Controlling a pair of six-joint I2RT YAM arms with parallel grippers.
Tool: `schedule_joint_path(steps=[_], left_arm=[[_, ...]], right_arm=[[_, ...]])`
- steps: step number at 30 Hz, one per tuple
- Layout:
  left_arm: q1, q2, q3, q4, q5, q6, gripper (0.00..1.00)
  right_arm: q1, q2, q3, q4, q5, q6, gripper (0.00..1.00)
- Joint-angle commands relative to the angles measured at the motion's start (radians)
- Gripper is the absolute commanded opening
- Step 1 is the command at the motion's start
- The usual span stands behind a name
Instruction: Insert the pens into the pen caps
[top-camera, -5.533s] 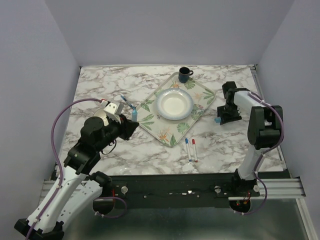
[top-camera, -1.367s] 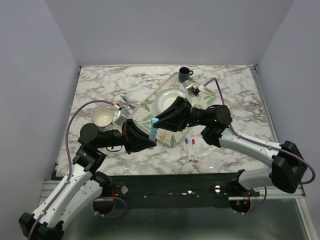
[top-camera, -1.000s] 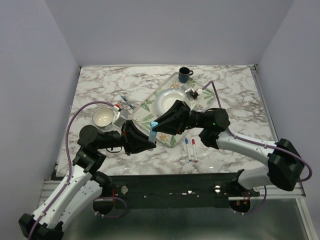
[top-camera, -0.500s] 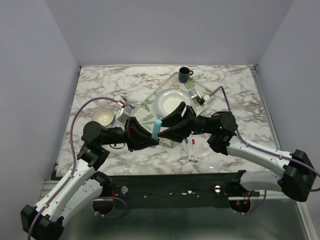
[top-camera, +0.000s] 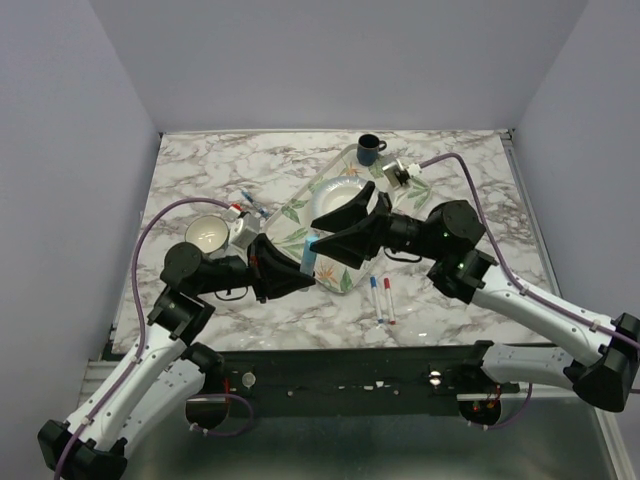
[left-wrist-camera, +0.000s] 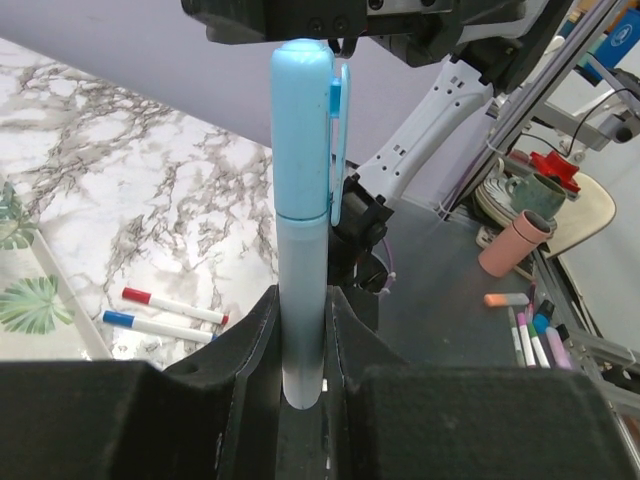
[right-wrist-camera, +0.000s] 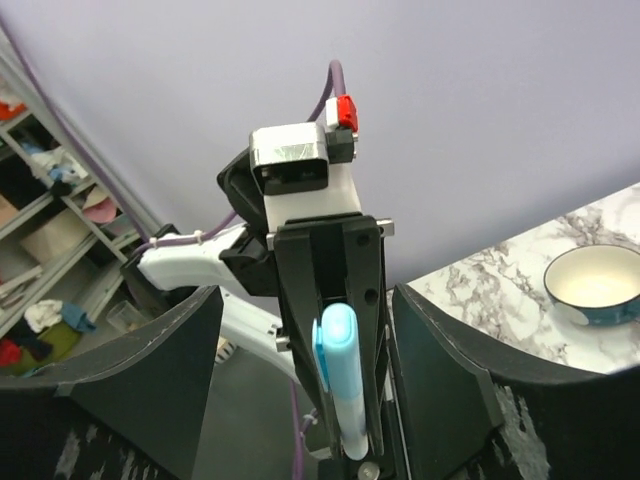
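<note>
Left gripper squeezes the capped light-blue marker.
Right gripper, wide open and empty, sits just right of it.

A white marble desk carries a rectangular tray printed with green leaves. A white plate lies in the tray (only partly in view). A dark mug stands at the tray's far corner. A small bowl sits left of the tray.
</note>
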Motion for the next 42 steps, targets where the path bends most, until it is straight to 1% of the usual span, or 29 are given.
schedule_joint_path(steps=[1, 4, 10, 11, 12, 14, 15, 17, 18, 20, 21, 25, 30, 33, 34, 37, 39, 42], left_arm=[[0.004, -0.009, 0.032, -0.029, -0.027, 0.035, 0.00], [0.004, -0.014, 0.032, -0.032, -0.028, 0.035, 0.00], [0.004, -0.023, 0.026, -0.034, -0.025, 0.034, 0.00], [0.004, -0.026, 0.027, -0.032, -0.027, 0.034, 0.00], [0.004, -0.026, 0.026, -0.032, -0.027, 0.032, 0.00], [0.004, -0.028, 0.024, -0.031, -0.027, 0.029, 0.00], [0.004, -0.028, 0.026, -0.029, -0.027, 0.028, 0.00], [0.004, -0.024, 0.024, -0.022, -0.025, 0.019, 0.00], [0.004, -0.026, 0.024, -0.019, -0.025, 0.014, 0.00], [0.004, -0.024, 0.021, 0.001, -0.025, 0.000, 0.00], [0.004, -0.026, 0.013, 0.009, -0.028, -0.020, 0.00], [0.004, -0.035, -0.022, 0.141, -0.034, -0.113, 0.00], [0.004, -0.026, -0.016, 0.216, -0.034, -0.181, 0.00], [0.004, -0.015, 0.021, 0.204, -0.037, -0.167, 0.00], [0.004, -0.015, 0.033, 0.158, -0.063, -0.147, 0.00], [0.004, -0.012, 0.062, 0.120, -0.096, -0.097, 0.00], [0.004, -0.003, 0.081, 0.117, -0.108, -0.087, 0.00], [0.004, 0.021, 0.090, 0.117, -0.131, -0.081, 0.00]], right_arm=[[0.028, 0.033, 0.078, -0.153, 0.086, -0.047, 0.73], [0.042, 0.057, 0.117, -0.181, 0.103, -0.066, 0.68], [0.069, 0.088, 0.138, -0.204, 0.132, -0.109, 0.61], [0.071, 0.088, 0.135, -0.207, 0.134, -0.112, 0.57], [0.077, 0.090, 0.134, -0.205, 0.134, -0.115, 0.45], [0.083, 0.088, 0.122, -0.201, 0.134, -0.119, 0.35], [0.091, 0.085, 0.108, -0.199, 0.134, -0.121, 0.25], [0.100, 0.079, 0.086, -0.187, 0.132, -0.129, 0.16], [0.112, 0.077, 0.063, -0.181, 0.121, -0.136, 0.08], [0.123, 0.080, 0.042, -0.165, 0.106, -0.148, 0.01], [0.135, 0.084, 0.031, -0.161, 0.089, -0.155, 0.01], [0.163, 0.091, -0.024, -0.175, 0.060, -0.159, 0.01], [0.181, 0.070, -0.105, -0.176, 0.006, -0.155, 0.01], [0.184, 0.062, -0.151, -0.193, -0.020, -0.136, 0.01], [0.184, 0.059, -0.165, -0.182, -0.032, -0.120, 0.01], [0.197, 0.045, -0.216, -0.190, -0.017, -0.101, 0.01], [0.209, 0.035, -0.228, -0.207, -0.002, -0.096, 0.01], [0.229, 0.024, -0.263, -0.179, -0.006, -0.073, 0.01]])
